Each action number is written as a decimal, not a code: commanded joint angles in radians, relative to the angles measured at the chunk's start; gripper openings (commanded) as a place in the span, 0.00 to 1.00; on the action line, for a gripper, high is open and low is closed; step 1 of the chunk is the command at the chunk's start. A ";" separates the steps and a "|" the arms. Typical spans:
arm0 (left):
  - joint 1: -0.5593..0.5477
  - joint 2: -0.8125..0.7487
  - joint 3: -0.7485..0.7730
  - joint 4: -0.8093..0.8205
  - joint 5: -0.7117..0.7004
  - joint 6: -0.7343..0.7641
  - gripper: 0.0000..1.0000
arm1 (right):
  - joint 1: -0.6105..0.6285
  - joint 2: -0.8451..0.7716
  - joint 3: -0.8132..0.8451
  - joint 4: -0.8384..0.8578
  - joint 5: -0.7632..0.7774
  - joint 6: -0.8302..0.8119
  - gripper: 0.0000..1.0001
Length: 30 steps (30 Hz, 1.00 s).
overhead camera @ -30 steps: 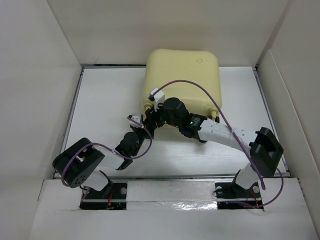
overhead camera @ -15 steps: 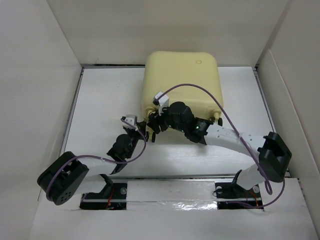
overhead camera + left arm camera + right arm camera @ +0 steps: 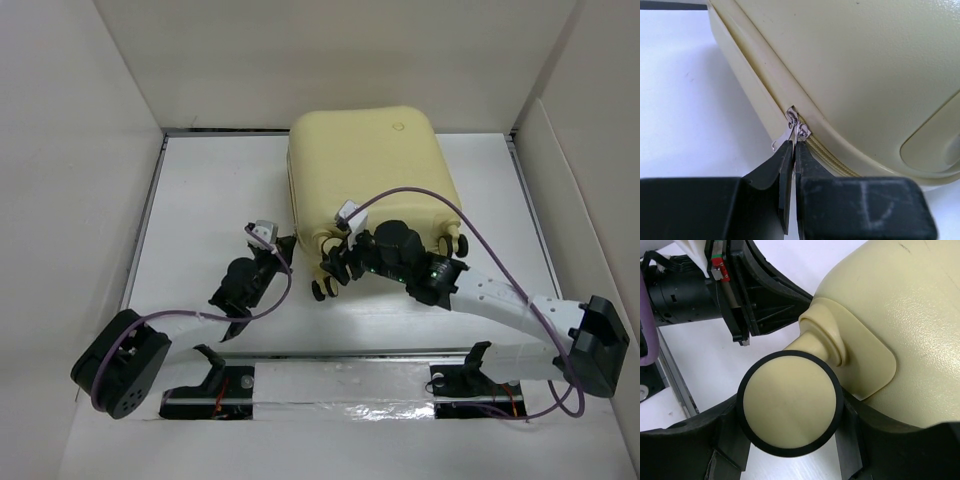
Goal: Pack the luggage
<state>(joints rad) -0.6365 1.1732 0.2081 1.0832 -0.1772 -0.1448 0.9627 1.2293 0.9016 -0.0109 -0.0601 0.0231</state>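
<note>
Luggage [image 3: 370, 170] shut, at the worktop's [image 3: 200, 200] far middle

Your left gripper [image 3: 792, 146] is clamped on the zip pull [image 3: 795, 128] at the seam, and your right gripper [image 3: 789, 415] grips a wheel [image 3: 790, 397]. If you drag off the seam's line, the thin pull may slip free or the case may twist.

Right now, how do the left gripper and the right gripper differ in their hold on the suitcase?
Opening: the left gripper is pinched fully shut, while the right gripper stands wide.
Thing held: the left gripper nips the thin metal zipper pull at the seam, while the right gripper has its fingers on either side of a round yellow wheel and appears to grip it.
Shared: both hold a small part at the near end of the suitcase.
</note>
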 commanded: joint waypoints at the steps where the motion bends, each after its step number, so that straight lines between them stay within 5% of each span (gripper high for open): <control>1: 0.106 -0.018 0.145 0.198 -0.145 0.057 0.00 | 0.038 -0.117 -0.009 0.025 -0.153 0.029 0.00; 8: 0.116 0.008 0.160 0.133 -0.197 -0.087 0.03 | 0.047 -0.088 -0.023 0.022 -0.182 0.023 0.00; 9: 0.116 -0.044 0.156 0.100 -0.258 -0.134 0.30 | 0.047 -0.080 -0.017 0.031 -0.184 0.024 0.00; 11: 0.116 -0.124 0.143 -0.067 -0.313 -0.276 0.65 | 0.070 -0.048 0.003 0.077 -0.190 0.038 0.00; 12: 0.116 -0.226 0.140 -0.133 -0.364 -0.339 0.90 | 0.079 -0.033 0.017 0.081 -0.190 0.038 0.00; 13: 0.116 -0.283 0.133 -0.270 -0.372 -0.402 0.97 | 0.088 -0.001 0.031 0.091 -0.187 0.035 0.00; 15: 0.116 -0.457 0.125 -0.365 -0.355 -0.501 0.99 | 0.116 0.033 0.087 0.088 -0.164 0.035 0.08; 17: 0.103 -0.579 0.131 -0.509 -0.337 -0.551 0.99 | 0.151 0.065 0.126 0.068 -0.100 0.028 0.37; 19: 0.103 -0.732 0.135 -0.589 -0.265 -0.619 0.99 | 0.160 0.064 0.180 0.022 -0.037 0.009 0.97; 25: 0.103 -0.876 0.332 -0.847 -0.056 -0.592 0.99 | 0.172 -0.204 0.182 -0.034 0.162 -0.052 1.00; 30: 0.103 -0.862 0.456 -1.016 -0.001 -0.535 0.99 | 0.139 -0.465 0.089 -0.044 0.522 -0.081 1.00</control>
<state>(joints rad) -0.5289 0.3119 0.6083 0.2146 -0.2531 -0.7105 1.1259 0.8654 1.0306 -0.0853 0.2028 -0.0235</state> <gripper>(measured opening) 0.989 0.999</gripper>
